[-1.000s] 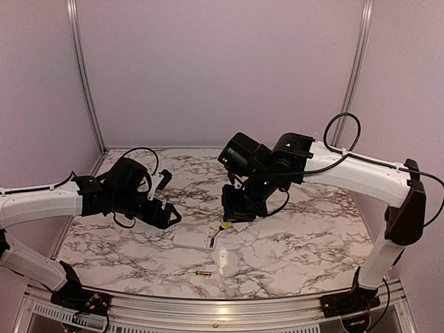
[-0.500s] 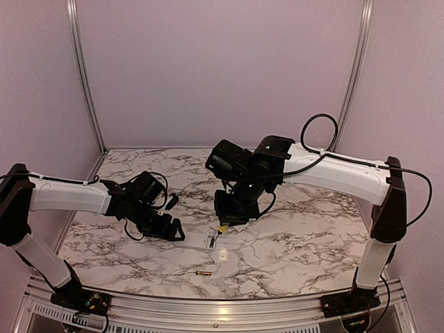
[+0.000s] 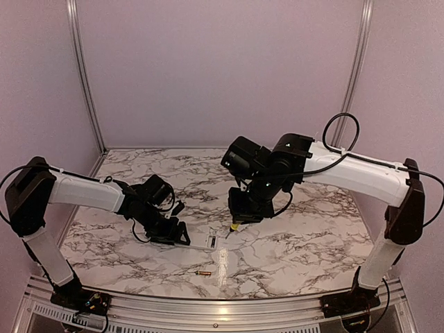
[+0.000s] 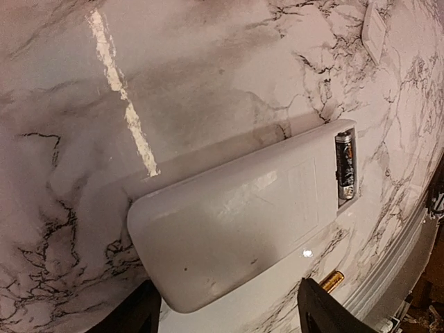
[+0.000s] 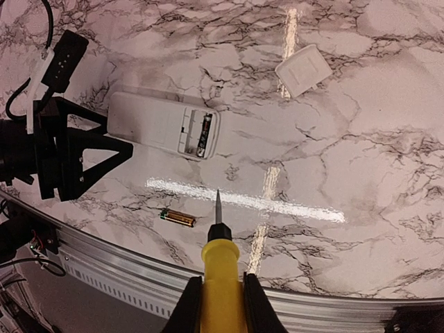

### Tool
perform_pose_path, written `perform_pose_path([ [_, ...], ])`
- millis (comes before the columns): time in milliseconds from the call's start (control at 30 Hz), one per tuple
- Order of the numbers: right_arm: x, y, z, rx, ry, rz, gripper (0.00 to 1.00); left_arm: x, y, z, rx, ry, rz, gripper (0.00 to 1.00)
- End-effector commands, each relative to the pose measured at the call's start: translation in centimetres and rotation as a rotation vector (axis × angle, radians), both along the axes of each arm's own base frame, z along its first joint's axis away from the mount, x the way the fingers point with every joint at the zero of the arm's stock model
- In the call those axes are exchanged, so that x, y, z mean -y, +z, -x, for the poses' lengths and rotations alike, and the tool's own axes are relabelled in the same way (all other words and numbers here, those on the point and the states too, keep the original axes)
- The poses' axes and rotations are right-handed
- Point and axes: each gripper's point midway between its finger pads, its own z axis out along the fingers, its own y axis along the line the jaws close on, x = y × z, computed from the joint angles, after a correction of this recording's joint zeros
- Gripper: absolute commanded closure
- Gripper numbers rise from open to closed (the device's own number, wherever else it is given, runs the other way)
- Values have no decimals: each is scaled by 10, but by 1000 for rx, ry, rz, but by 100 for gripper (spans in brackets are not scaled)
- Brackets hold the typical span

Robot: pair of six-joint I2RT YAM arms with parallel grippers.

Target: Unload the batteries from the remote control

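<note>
My left gripper (image 3: 177,234) stands open astride the plain end of the remote control (image 4: 236,222), so I'd close squarely to pin it flat on the table (image 5: 361,139) before my right gripper (image 5: 220,300), clamped on the screwdriver (image 5: 220,267), levers the last battery (image 4: 345,163) from its recess (image 5: 188,133).

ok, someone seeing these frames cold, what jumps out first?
The yellow-handled screwdriver clamped in the right gripper, tip aimed toward the white remote control at front centre. The remote's recess is open with a dark battery inside, and the left gripper straddles its other end, jaws open. A gold battery lies loose by the front rail.
</note>
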Motion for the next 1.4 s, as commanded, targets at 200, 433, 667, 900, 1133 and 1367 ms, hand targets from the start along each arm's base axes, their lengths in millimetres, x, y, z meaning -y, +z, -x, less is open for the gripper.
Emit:
perform_pose_path([
  [200,21,3,-2,25,-30,10,100,25,17,1,-63,8,108,34],
  [433,16,1,-10,35,-24,-3,100,26,18,3,-66,9,114,38],
  [667,1,0,-24,43,2,-13,100,16,8,-2,-41,24,40,36],
  [900,-16,-11,-29,23,33,-26,100,16,6,-6,-34,36,35,39],
  [1133,-31,-23,-35,6,52,-23,100,16,3,-7,-34,35,26,45],
  [1367,-34,-37,-39,-7,60,20,100,16,2,-7,-39,43,15,46],
])
